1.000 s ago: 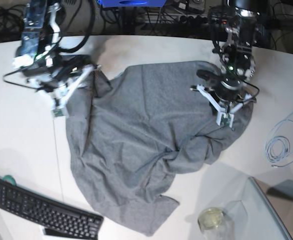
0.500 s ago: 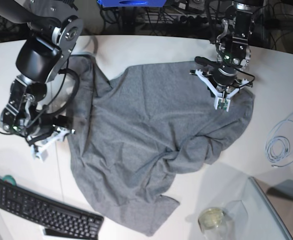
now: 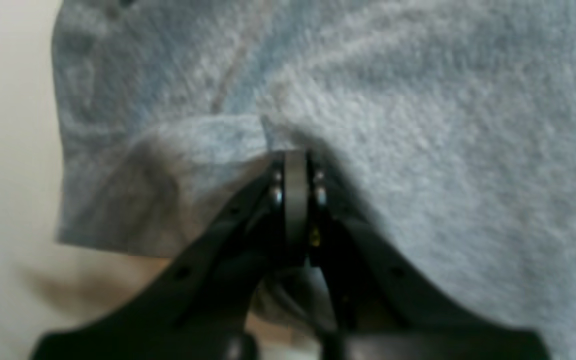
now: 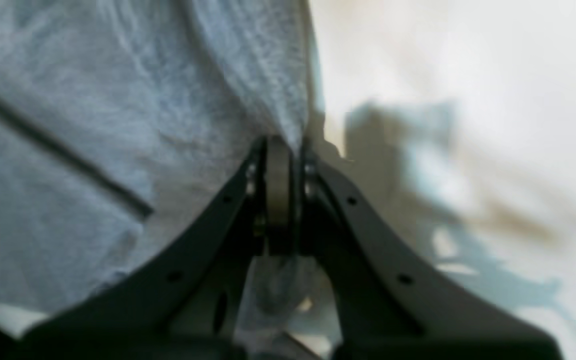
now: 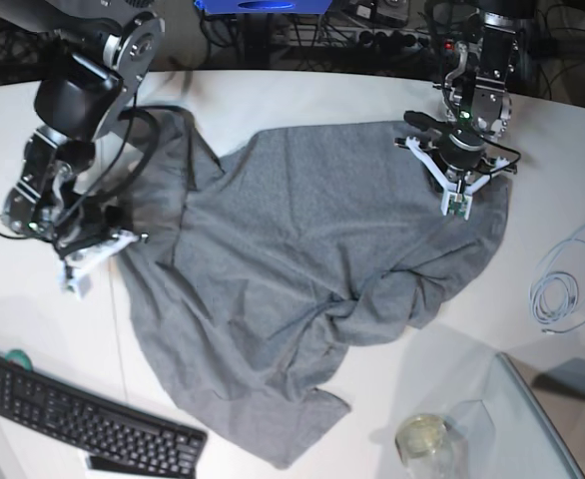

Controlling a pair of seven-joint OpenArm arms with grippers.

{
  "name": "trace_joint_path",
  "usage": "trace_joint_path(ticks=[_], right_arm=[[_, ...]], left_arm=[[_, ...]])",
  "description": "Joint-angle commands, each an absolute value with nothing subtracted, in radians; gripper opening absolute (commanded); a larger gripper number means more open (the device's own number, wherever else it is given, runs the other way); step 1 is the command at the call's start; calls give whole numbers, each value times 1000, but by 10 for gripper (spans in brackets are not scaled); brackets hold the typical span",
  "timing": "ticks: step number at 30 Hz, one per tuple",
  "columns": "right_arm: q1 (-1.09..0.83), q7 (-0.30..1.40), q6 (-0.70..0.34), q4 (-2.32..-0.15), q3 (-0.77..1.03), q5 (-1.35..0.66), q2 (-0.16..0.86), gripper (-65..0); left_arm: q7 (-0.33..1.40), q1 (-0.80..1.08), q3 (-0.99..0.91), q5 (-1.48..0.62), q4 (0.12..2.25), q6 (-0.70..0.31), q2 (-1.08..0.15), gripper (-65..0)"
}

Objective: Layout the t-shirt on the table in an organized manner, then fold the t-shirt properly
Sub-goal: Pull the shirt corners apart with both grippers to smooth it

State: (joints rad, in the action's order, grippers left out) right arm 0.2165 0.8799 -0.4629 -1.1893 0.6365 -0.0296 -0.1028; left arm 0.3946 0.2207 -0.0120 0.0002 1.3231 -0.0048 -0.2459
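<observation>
Table (image 5: 302,90) is covered at its middle by the rumpled shirt (image 5: 292,269). Shirt edges are pinched by both closed grippers: the right gripper (image 5: 81,261) at the keyboard-side edge, the left gripper (image 5: 456,196) at the opposite edge, away from the keyboard (image 5: 73,414).

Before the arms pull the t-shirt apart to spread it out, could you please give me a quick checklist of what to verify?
1. Left gripper shut on the t-shirt: ok, jaws closed with fabric pinched at the tips.
2. Right gripper shut on the t-shirt's edge: ok.
3. T-shirt lying flat: not ok, bunched folds run through the middle.
4. Fabric clear of the keyboard: ok, hem lies just beside it.
5. Fabric clear of the jar: ok.
6. Which parts of the garment are gripped: cannot tell.
</observation>
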Motion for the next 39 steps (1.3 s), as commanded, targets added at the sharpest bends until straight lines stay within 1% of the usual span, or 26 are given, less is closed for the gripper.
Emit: trace_joint_path(ticks=[1, 4, 7, 12, 16, 18, 20, 22, 23, 24, 27, 30, 33, 37, 38, 39], right_arm=[[223, 872, -466, -1251, 634, -42, -99, -647], [179, 886, -463, -1385, 633, -41, -93, -647], [157, 909, -460, -1429, 633, -38, -87, -645], [159, 905, -458, -1365, 633, -38, -44, -642], [159, 811, -458, -1285, 631, -38, 7, -630], [171, 794, -458, -1250, 631, -38, 38, -573], [177, 792, -458, -1237, 631, -38, 58, -479], [176, 797, -458, -1274, 631, -38, 61, -383], [170, 797, -458, -1313, 631, -38, 61, -353], [147, 797, -458, -1365, 631, -38, 61, -344], [56, 797, -464, -1563, 631, -39, 35, -341], [-35, 797, -466, -1709, 630, -39, -21, -338], [-116, 791, -467, -1765, 575, -41, -45, -341], [-163, 789, -467, -1767, 510, -41, -47, -342], [-170, 789, -467, -1767, 504, -41, -50, -342], [-173, 789, -467, -1767, 499, -41, -51, -342]], left_arm=[[438, 222, -18, 10, 1307, 1, -259, -650], [366, 228, -18, 10, 1290, 1, -272, -650], [351, 223, -18, 10, 1283, 1, -272, -650], [351, 206, -18, 10, 1319, 1, -265, -650], [351, 196, -18, 8, 1333, 1, -272, -650], [351, 196, -18, 8, 1346, 1, -272, -650], [351, 205, -18, 7, 1391, -1, -272, -650], [352, 234, -18, 1, 1460, -1, -272, -650], [352, 251, -21, -1, 1504, -1, -272, -650], [352, 274, -35, -1, 1543, -1, -266, -650], [351, 334, -101, -1, 1643, -1, -236, -650], [352, 338, -143, 2, 1652, -1, -202, -650], [352, 320, -157, 1, 1620, -1, -196, -650], [352, 320, -203, 1, 1618, 2, -189, -650], [354, 318, -214, 1, 1610, -1, -186, -607], [354, 315, -225, 1, 1598, -1, -185, -527]])
